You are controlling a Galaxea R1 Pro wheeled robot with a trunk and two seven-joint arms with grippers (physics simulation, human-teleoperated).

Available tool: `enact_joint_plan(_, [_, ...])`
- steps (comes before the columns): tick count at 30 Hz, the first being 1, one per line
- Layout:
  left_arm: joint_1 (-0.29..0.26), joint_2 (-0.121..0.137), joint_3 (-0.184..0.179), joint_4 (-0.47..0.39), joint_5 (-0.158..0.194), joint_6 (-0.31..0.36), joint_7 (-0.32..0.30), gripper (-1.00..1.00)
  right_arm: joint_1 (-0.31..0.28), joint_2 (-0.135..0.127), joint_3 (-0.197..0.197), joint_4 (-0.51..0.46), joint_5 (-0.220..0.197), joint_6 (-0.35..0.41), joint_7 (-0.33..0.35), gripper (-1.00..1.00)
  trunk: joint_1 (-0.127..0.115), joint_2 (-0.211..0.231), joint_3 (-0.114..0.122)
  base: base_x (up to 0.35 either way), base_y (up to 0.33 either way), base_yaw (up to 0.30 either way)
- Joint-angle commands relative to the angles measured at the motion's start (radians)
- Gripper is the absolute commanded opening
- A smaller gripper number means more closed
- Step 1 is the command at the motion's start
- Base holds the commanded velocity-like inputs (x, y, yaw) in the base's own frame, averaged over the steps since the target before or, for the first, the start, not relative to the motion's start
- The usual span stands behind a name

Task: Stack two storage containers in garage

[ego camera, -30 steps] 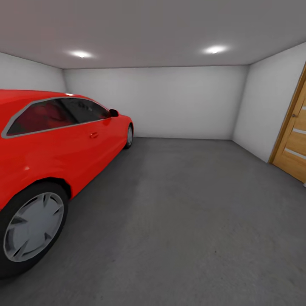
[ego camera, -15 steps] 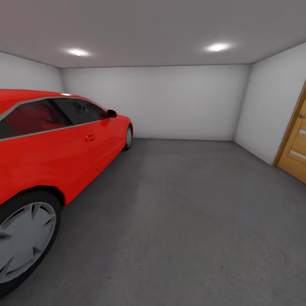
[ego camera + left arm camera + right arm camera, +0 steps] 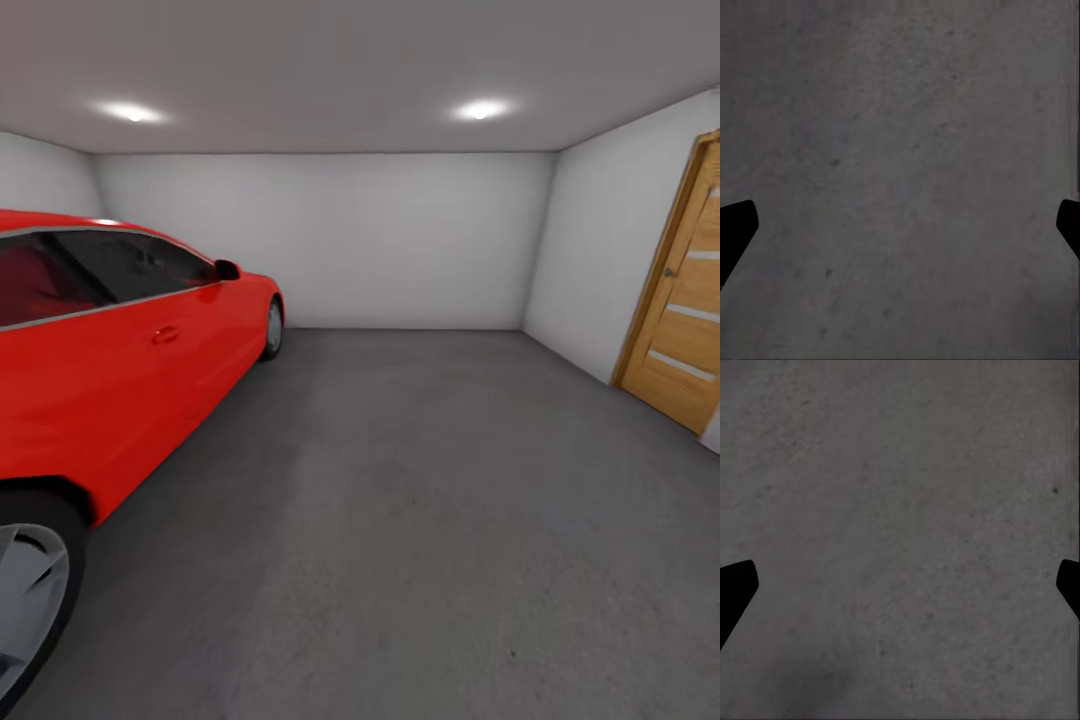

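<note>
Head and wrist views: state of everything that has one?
wooden door: shut
red car: parked, side door shut
ceiling spotlights: on
left gripper: fingers wide apart, nothing held, over concrete floor
right gripper: fingers wide apart, nothing held

Left gripper (image 3: 900, 225) — fingertips wide apart, right gripper (image 3: 900, 585) — likewise spread

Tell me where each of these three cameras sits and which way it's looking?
Head view: on the robot's head, facing forward across the garage floor, car at left, door at right.
Left wrist view: near the left gripper, looking down at bare floor; jaws wide apart.
Right wrist view: near the right gripper, the same, jaws apart.
Shared: all three see grey concrete floor.
</note>
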Motion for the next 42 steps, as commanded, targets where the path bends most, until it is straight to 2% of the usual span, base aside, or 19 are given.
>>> enact_joint_plan(1, [0.0,0.0,0.002,-0.001,0.004,-0.001,-0.006,1.0,-0.001,0.001,-0.005,0.001,0.0,-0.002,0.008,1.0,0.001,0.0,-0.001,0.345,0.0,-0.253])
enact_joint_plan(24, [0.0,0.0,0.002,-0.001,0.004,-0.001,-0.006,1.0,-0.001,0.001,-0.005,0.001,0.0,-0.002,0.008,1.0,0.001,0.0,-0.001,0.345,0.0,-0.258])
enact_joint_plan(42, [0.0,0.0,0.002,-0.001,0.004,-0.001,-0.006,1.0,-0.001,0.001,-0.005,0.001,0.0,-0.002,0.008,1.0,0.001,0.0,-0.001,0.345,0.0,-0.03])
